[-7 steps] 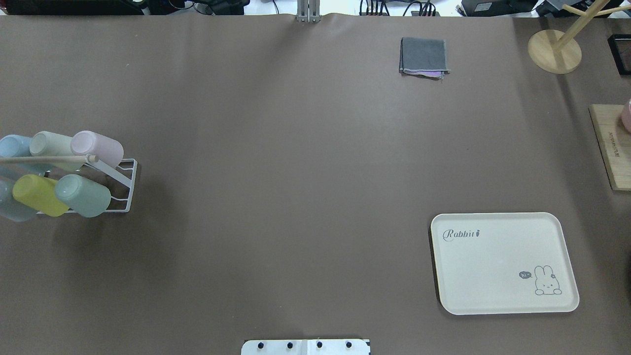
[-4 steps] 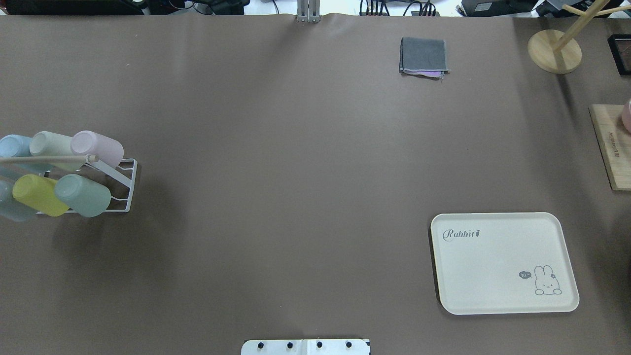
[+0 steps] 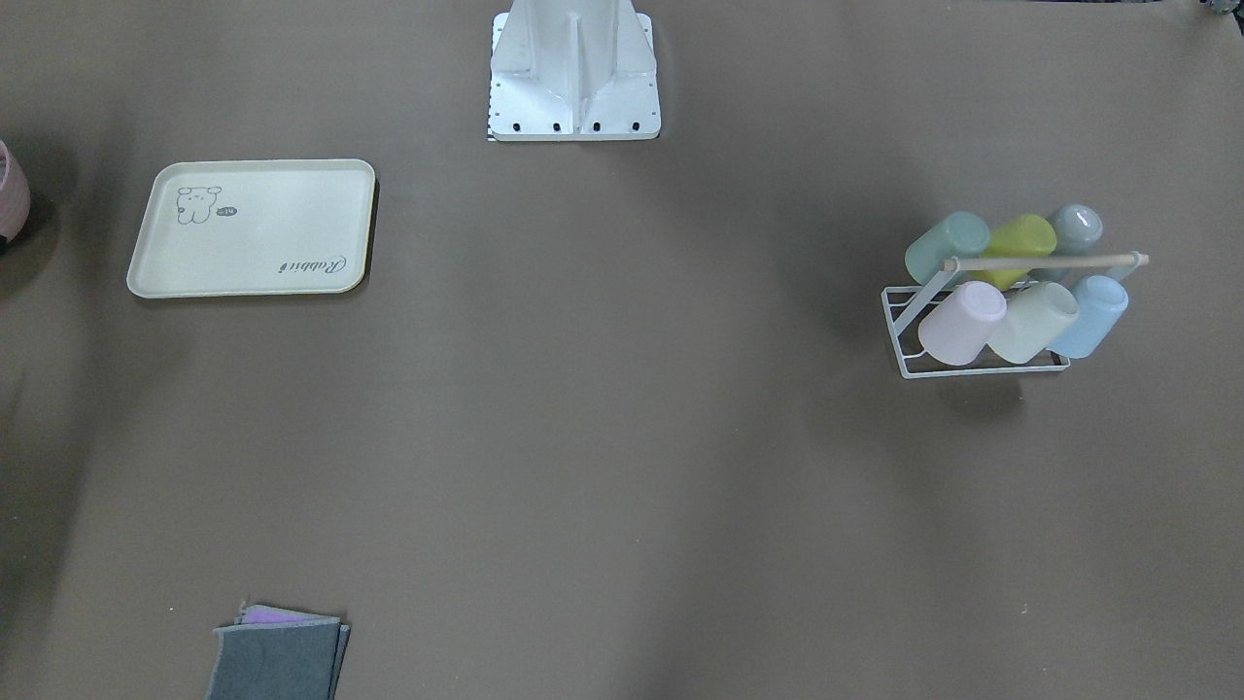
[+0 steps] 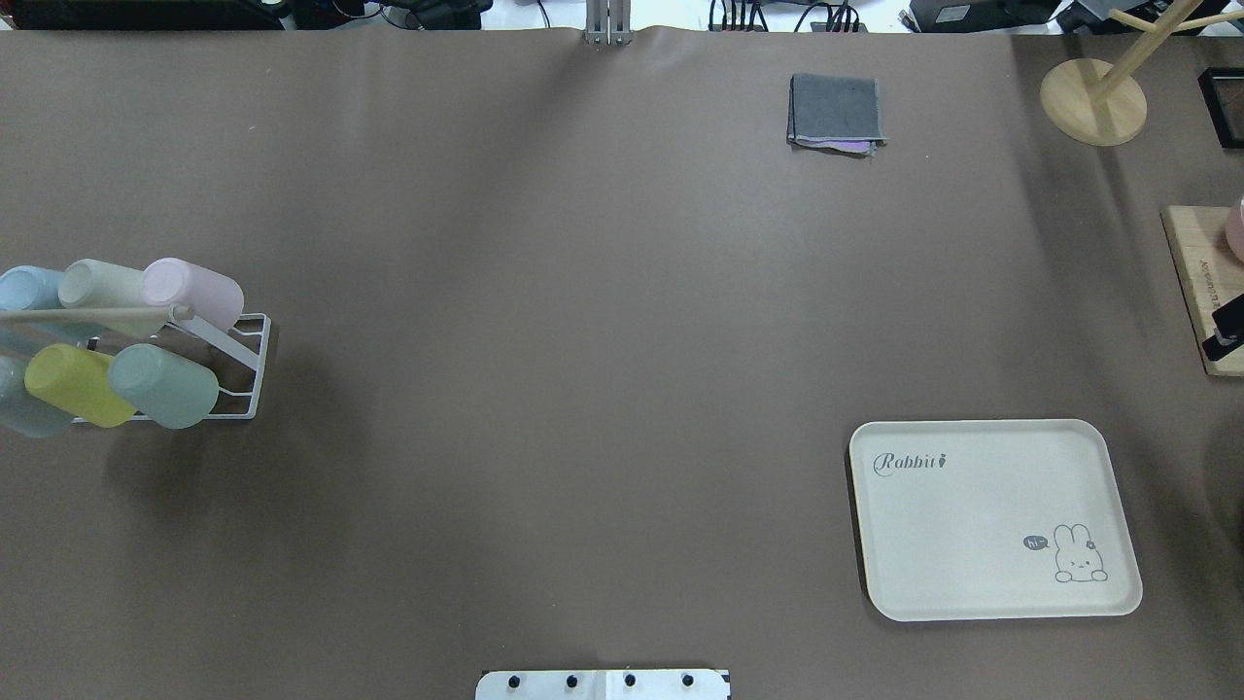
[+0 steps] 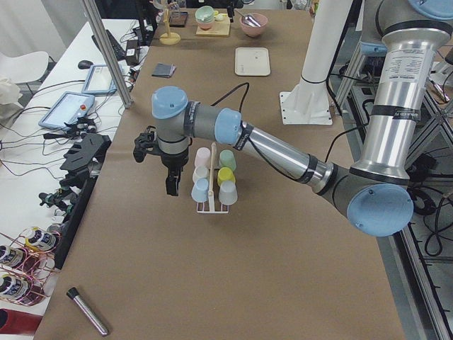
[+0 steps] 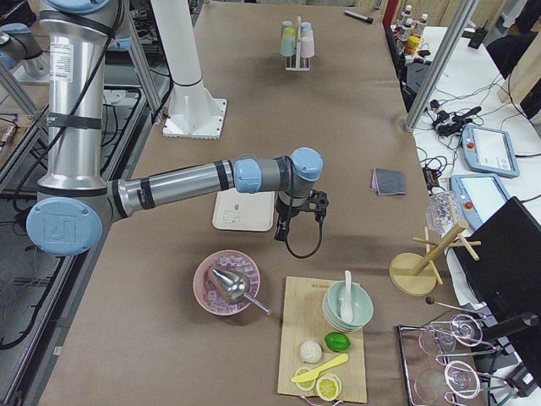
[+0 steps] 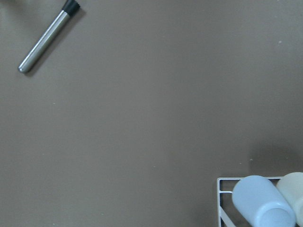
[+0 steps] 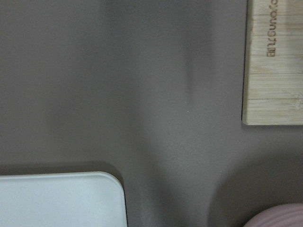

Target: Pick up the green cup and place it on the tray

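At the overhead view's left edge the green cup sits tilted on the white wire rack, rightmost in the lower row and touching a yellow-green cup. The exterior left view adds the left gripper, hanging just beside the rack on its left in that frame. I cannot tell how far its jaws stand apart, and I see nothing in its grasp. The left wrist view adds a metal tube at upper left. Rightward in the overhead view lies a wide stretch of brown table, a grey cloth near the top edge, then the tray at lower right. The exterior right view shows the right gripper just right of the tray, near the wooden board — its opening is likewise unreadable.
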You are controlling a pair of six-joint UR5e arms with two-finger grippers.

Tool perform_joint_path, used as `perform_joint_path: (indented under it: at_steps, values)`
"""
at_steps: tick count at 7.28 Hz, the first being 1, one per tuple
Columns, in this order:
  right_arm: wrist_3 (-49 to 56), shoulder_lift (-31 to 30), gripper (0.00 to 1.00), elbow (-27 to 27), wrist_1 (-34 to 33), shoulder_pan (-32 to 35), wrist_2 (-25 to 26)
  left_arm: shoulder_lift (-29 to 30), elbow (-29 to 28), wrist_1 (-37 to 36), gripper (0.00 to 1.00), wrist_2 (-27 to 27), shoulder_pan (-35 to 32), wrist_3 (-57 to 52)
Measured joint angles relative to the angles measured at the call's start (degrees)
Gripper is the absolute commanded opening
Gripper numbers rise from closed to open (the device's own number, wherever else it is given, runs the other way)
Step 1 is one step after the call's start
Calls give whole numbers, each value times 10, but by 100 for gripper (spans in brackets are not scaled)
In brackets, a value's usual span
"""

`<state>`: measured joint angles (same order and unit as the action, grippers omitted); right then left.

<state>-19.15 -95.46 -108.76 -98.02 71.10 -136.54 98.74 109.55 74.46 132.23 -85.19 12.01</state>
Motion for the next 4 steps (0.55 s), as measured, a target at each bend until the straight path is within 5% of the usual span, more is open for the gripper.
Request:
perform_joint_path:
  at_steps: [4]
  values:
    - [-33, -24, 100, 6, 106, -96, 42, 7, 73, 1, 98, -3, 111, 170]
